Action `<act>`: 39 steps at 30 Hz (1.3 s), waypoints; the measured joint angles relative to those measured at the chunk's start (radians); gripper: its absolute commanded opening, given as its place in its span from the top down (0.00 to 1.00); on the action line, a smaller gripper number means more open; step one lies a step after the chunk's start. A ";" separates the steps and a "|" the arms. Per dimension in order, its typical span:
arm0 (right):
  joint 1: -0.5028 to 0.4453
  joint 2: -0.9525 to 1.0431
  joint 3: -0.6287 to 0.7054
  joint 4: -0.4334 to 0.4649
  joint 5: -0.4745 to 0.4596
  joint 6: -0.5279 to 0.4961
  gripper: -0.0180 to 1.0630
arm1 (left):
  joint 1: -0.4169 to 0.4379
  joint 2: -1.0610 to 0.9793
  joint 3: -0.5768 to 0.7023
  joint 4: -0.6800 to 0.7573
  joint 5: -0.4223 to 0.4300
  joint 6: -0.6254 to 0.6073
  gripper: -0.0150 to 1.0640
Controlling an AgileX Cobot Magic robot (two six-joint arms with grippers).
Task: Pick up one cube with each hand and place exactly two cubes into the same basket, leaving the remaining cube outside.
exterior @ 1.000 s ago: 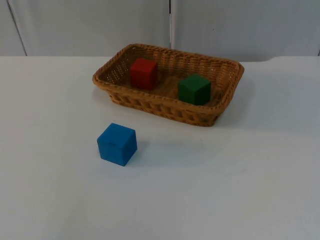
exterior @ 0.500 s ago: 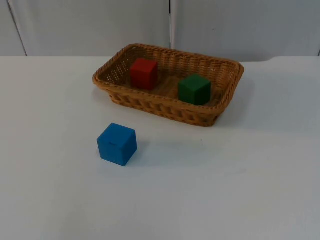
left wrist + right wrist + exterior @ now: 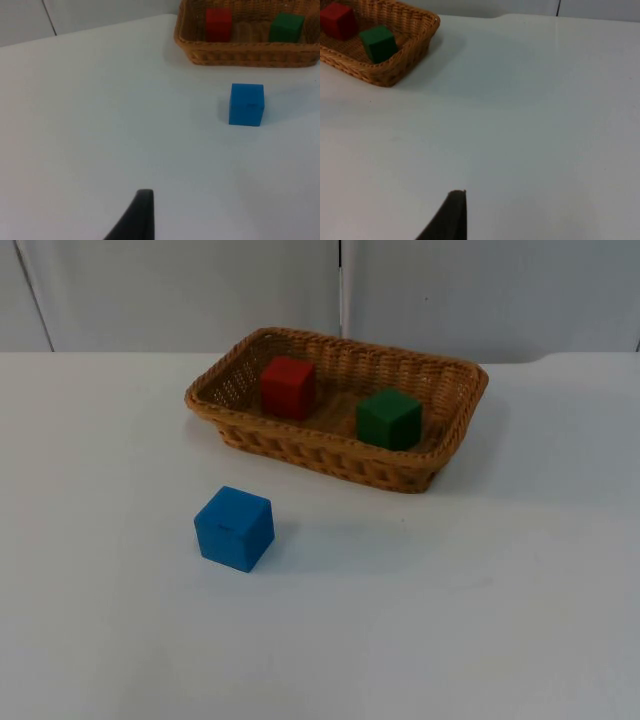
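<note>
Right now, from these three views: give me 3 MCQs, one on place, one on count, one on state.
1. Where is the blue cube?
A. in the basket
B. on the table, in front of the basket
C. on top of the red cube

2. How many cubes lie in the basket?
A. one
B. two
C. three

3. The green cube is:
A. resting on the basket floor
B. held by a gripper
C. balanced on the rim

Key: 1 B, it sits alone on the white table. 2 B, the red cube and green cube are inside. 3 A, nothing grips it.
</note>
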 measured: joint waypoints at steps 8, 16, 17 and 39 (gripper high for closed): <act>-0.002 0.000 0.000 0.000 0.000 0.000 0.01 | 0.000 0.000 0.000 0.000 0.000 0.000 0.01; -0.002 0.000 0.000 0.000 -0.002 0.000 0.01 | 0.000 0.000 0.000 0.000 0.000 0.000 0.01; -0.002 0.000 0.000 0.000 -0.002 0.000 0.01 | 0.000 0.000 0.000 0.000 0.000 0.000 0.01; -0.002 0.000 0.000 0.000 -0.002 0.002 0.01 | 0.183 0.000 0.000 0.000 0.000 0.000 0.01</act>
